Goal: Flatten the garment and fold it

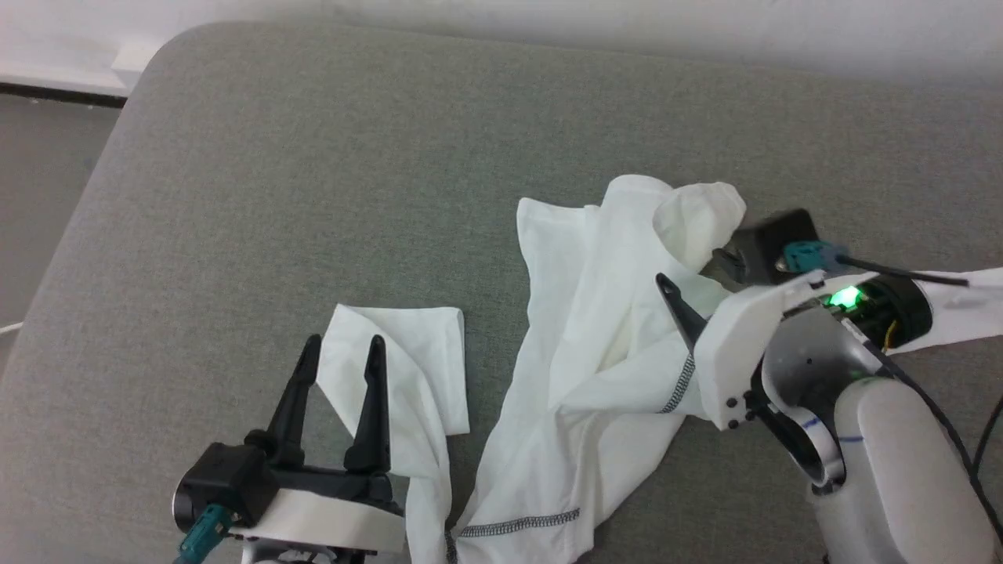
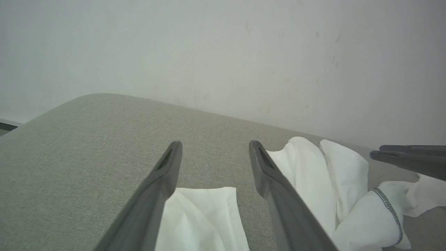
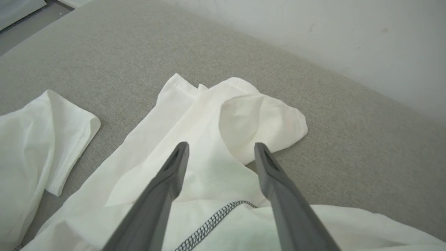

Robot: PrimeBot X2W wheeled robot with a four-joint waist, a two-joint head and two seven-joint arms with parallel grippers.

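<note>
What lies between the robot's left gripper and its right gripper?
In the head view, the crumpled white garment lies between left gripper and right gripper, with a strip of bare grey cushion between its sleeve and body.

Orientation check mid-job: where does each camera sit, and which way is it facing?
Head view: on the head, facing forward-down at the garment on the grey cushion; left gripper and right arm show.
Left wrist view: along the left fingers, low toward the wall.
Right wrist view: along the right gripper, down onto the garment.
Shared: both wrist views catch the garment's zigzag stitching.
</note>
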